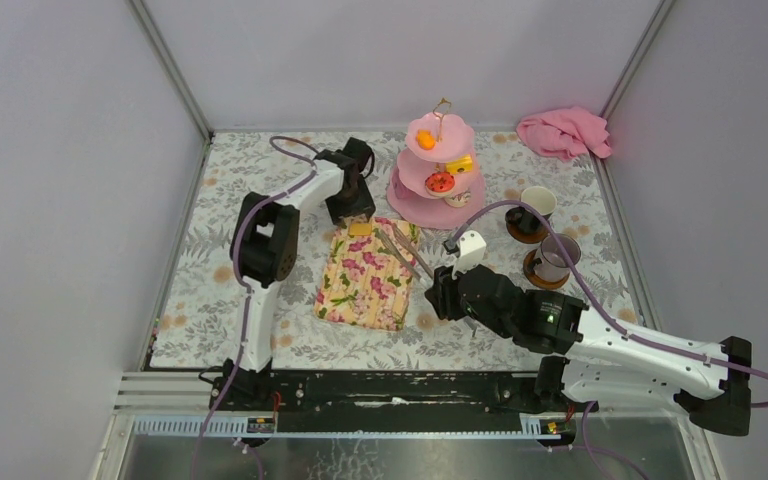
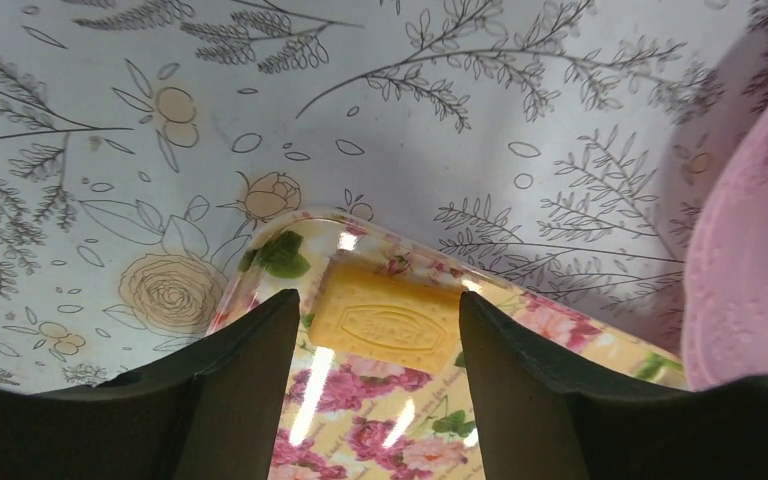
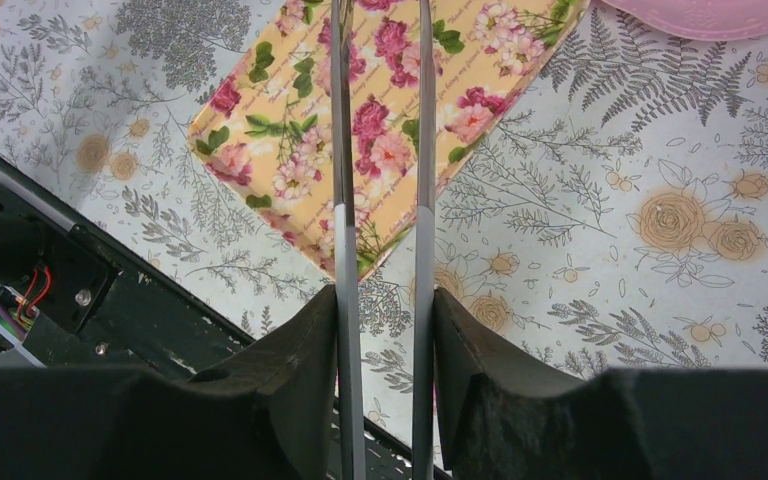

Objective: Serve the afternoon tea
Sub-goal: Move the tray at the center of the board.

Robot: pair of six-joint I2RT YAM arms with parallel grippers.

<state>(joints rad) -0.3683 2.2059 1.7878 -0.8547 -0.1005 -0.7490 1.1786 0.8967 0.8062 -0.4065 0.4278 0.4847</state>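
Jaws of left gripper [image 2: 378, 296] astride yellow cake [image 2: 385, 325] on floral tray [image 2: 380, 415] (grip undeterminable). Right gripper [image 3: 382, 291] clamped on metal tongs [image 3: 342, 150].

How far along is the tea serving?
Done: three toy cakes sit on the pink stand; the black mug and grey mug stand beside it. In hand: the right gripper grips metal tongs; the open left gripper straddles a yellow biscuit on the floral tray. Left: likely moving that biscuit to the stand.

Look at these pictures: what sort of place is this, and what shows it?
Probably a robot test cell staged as a tea table: plain walls on a metal frame, a left arm and right arm, a pink three-tier stand near a black mug.
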